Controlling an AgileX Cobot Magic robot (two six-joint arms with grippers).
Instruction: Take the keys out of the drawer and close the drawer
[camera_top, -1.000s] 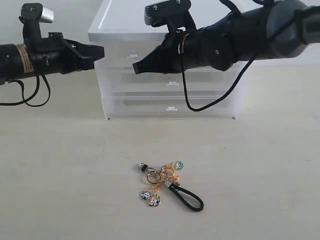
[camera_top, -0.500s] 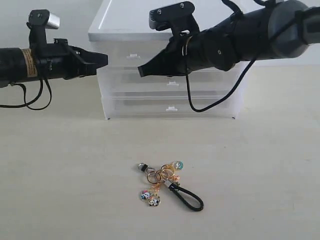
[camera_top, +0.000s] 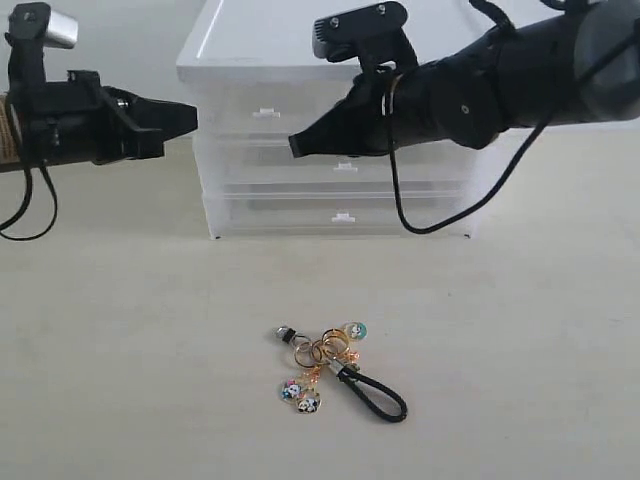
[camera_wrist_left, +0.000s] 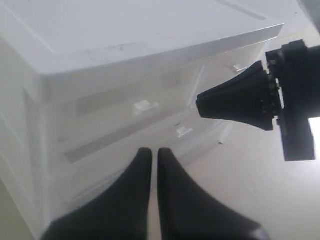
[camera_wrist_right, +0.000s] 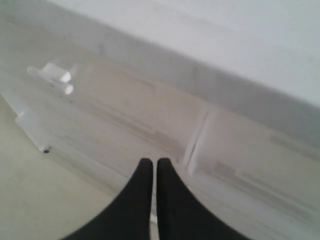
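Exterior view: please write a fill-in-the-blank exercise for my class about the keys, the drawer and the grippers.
The keys lie on the ____, in front of the chest.
The drawer is ____.
The left gripper and the right gripper each hold ____.
Missing words: table; closed; nothing.

looks like a robot lab test bench: plain beige tabletop (camera_top: 120, 350) under a translucent white plastic drawer chest (camera_top: 340, 190), bare pale backdrop (camera_top: 140, 30) behind the chest, black cabled left robot arm (camera_top: 70, 125) and black cabled right robot arm (camera_top: 480, 90) raised before the chest.
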